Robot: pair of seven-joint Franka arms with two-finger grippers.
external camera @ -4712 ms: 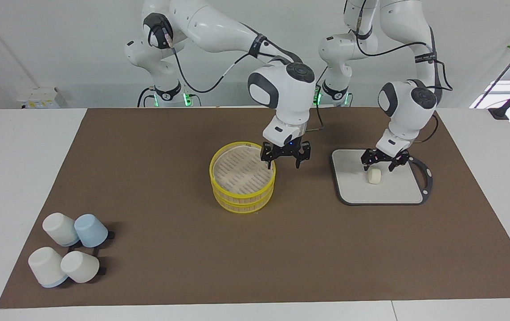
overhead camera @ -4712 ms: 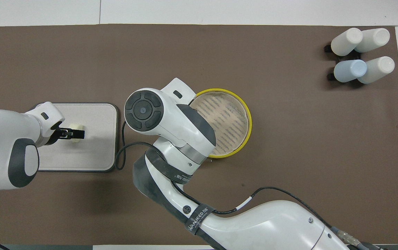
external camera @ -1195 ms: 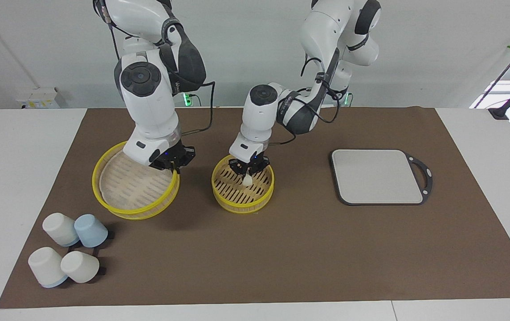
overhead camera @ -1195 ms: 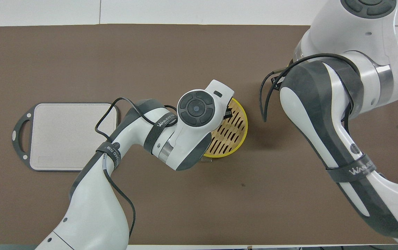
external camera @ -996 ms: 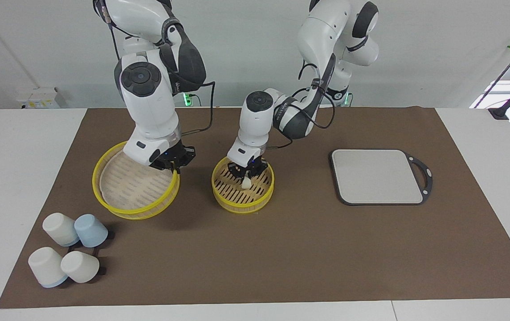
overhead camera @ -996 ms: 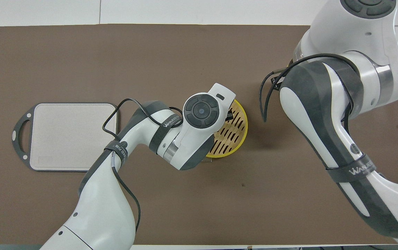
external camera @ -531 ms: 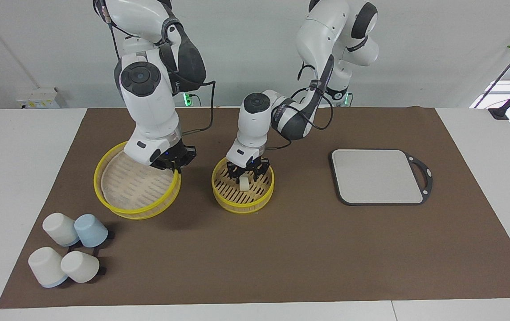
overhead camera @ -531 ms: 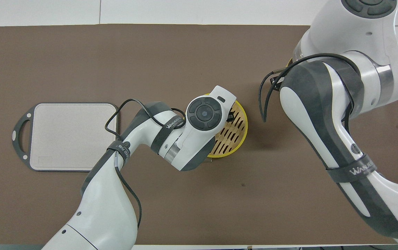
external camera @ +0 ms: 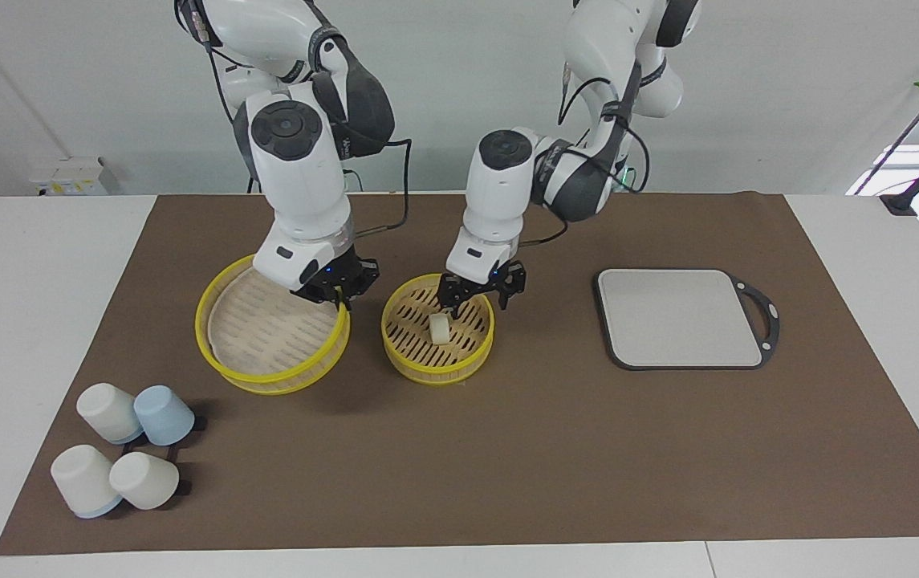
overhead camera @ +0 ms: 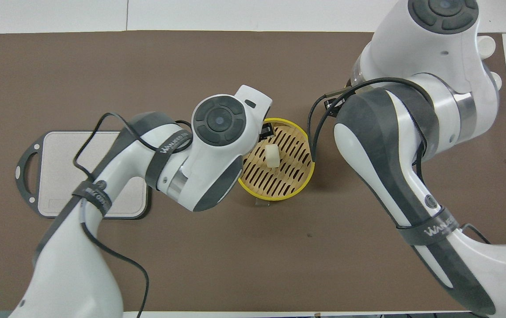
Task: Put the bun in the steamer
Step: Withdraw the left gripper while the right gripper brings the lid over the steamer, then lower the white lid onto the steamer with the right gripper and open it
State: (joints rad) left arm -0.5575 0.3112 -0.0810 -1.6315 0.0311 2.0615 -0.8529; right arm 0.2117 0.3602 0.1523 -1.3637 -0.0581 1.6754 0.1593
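**Bun lying in steamer, left gripper open above it**

The right gripper (external camera: 336, 287) is pinching shut on the tilted upper tier (external camera: 272, 341), hiding part of its rim. The bun (external camera: 439, 328) is lying free on the steamer (external camera: 437, 357) floor. The left gripper (external camera: 481, 291) is hanging wide open over the steamer's rim. The tray (external camera: 680, 319) is lying apart.

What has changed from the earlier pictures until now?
The left gripper released the bun into the lower steamer tier and rose. The right gripper, shut on the upper tier, carried it closer. Tray and cups stayed.
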